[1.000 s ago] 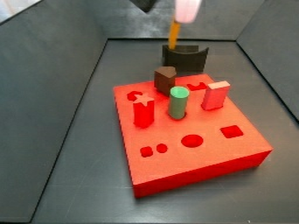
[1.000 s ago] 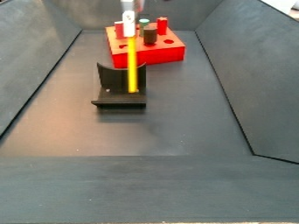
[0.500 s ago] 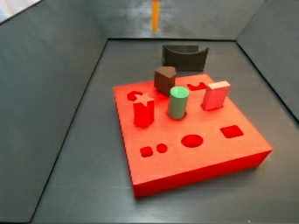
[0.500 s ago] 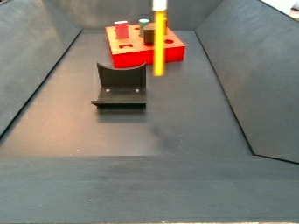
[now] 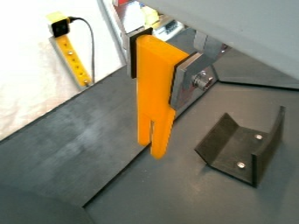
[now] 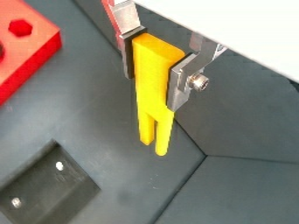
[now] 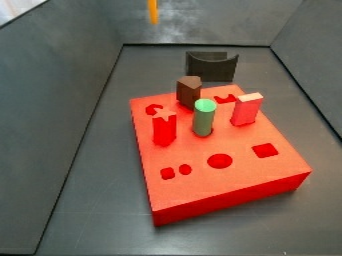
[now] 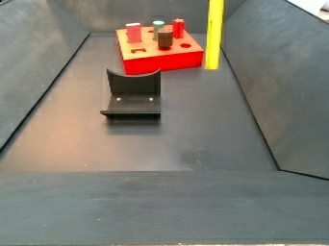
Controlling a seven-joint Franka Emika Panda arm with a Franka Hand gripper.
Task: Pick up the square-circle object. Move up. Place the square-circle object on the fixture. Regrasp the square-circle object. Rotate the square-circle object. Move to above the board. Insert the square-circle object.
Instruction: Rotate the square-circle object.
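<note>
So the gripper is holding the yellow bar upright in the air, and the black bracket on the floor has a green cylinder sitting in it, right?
Not quite. The gripper does hold the square-circle object upright in the air, but the fixture is empty, as a side view shows. The green cylinder stands on the board.

Your gripper (image 6: 158, 57) hangs high, gripping the square-circle object (image 6: 152, 96). Bare floor lies under it. The fixture (image 8: 131, 94) at frame centre-left and the board (image 8: 160, 48) with its pegs at upper centre are the obstacles.
</note>
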